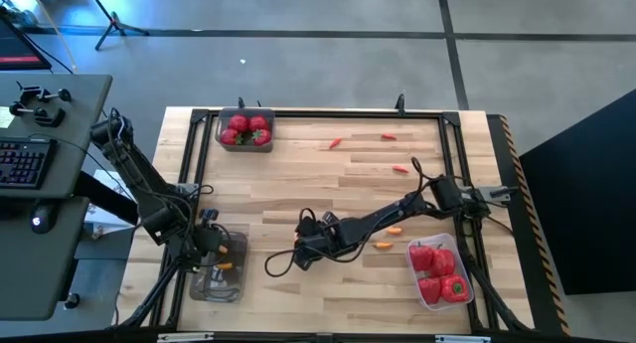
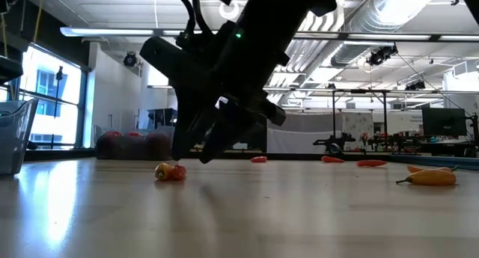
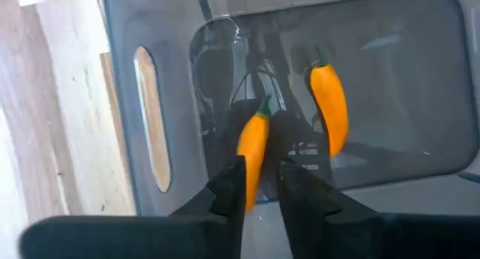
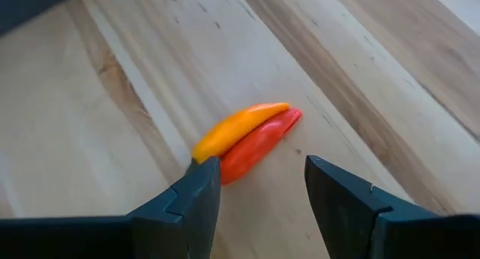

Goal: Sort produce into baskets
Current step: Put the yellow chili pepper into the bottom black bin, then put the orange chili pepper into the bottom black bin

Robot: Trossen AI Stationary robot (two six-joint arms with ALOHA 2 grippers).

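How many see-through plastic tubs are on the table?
3: a clear plastic tub at the far edge, a second tub near left, a third tub near right. None looks hidden.

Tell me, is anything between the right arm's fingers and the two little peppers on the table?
No. In the right wrist view, only bare wood separates the open right end effector from the orange pepper and red pepper.

round red fruits (image 1: 246, 128): in far-left basket (image 1: 223, 142) | bell peppers (image 1: 437, 273): in near-right basket (image 1: 421, 295) | orange chilli (image 3: 330, 107): flat in near-left basket (image 3: 442, 79) | orange-and-red pair (image 4: 246, 141): touching, on surface
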